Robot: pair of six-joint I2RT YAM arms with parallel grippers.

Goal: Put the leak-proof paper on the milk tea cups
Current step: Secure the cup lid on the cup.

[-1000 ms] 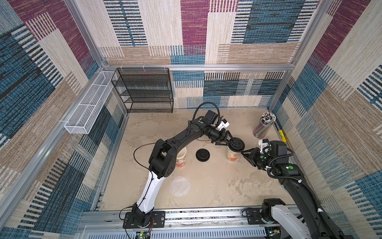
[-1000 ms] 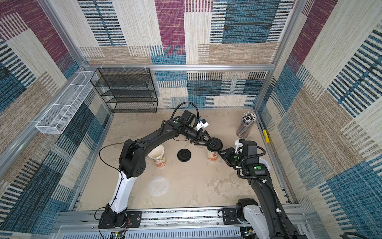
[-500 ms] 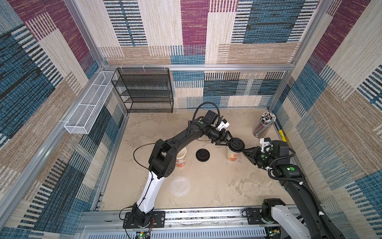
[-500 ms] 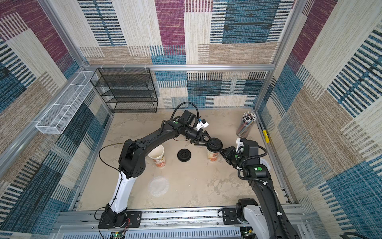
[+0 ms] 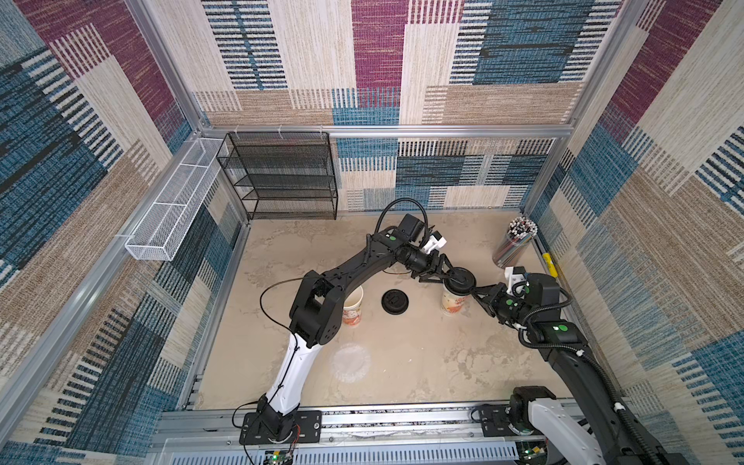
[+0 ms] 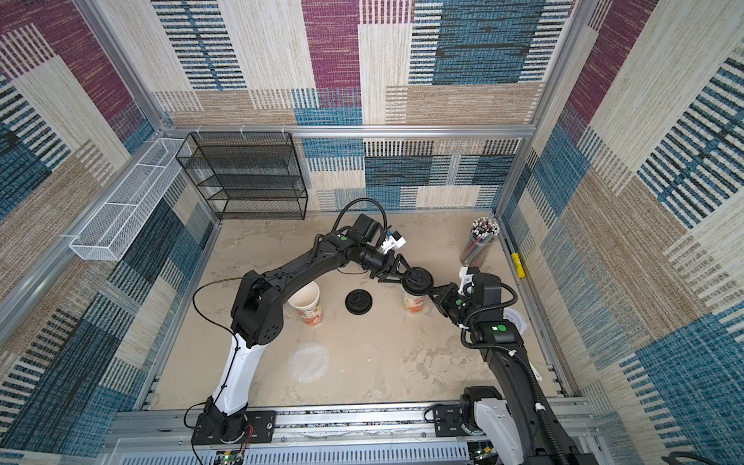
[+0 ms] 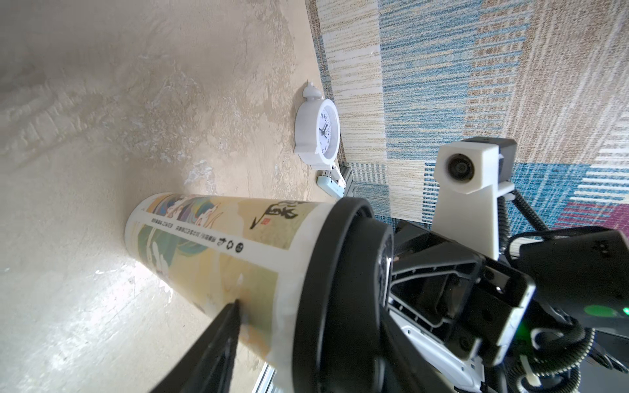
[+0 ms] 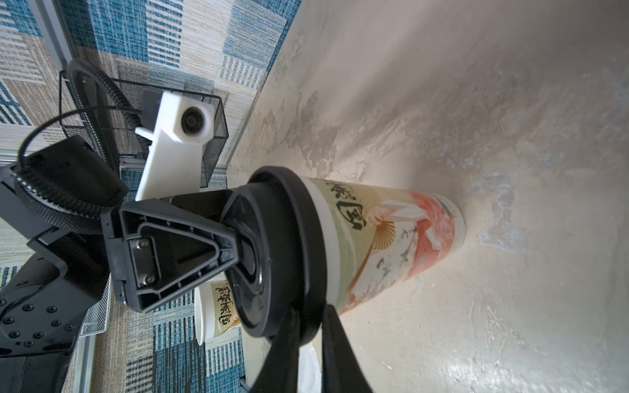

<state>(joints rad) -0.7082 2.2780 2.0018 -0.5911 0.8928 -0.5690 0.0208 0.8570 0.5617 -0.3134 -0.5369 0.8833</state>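
In both top views, the left pincer [image 5: 451, 277] is clamping one edge of a round black plastic lid [image 5: 461, 280] sitting on a tall white paper cup with orange-red print [image 5: 451, 304] right of centre. The right pincer [image 5: 477, 290] is pinching the opposite edge. A thin translucent whitish film disc [image 5: 350, 362] [image 6: 309, 362] is lying flat on the beige counter [image 5: 422, 362] at lower centre, well apart from a second open cup [image 5: 354, 309] and a loose black lid [image 5: 395, 301]. In the left wrist view, one finger [image 7: 224, 337] is touching the cup wall just under the lid. In the right wrist view, both fingers [image 8: 335, 350] are closing nearly together around the lid's rim.
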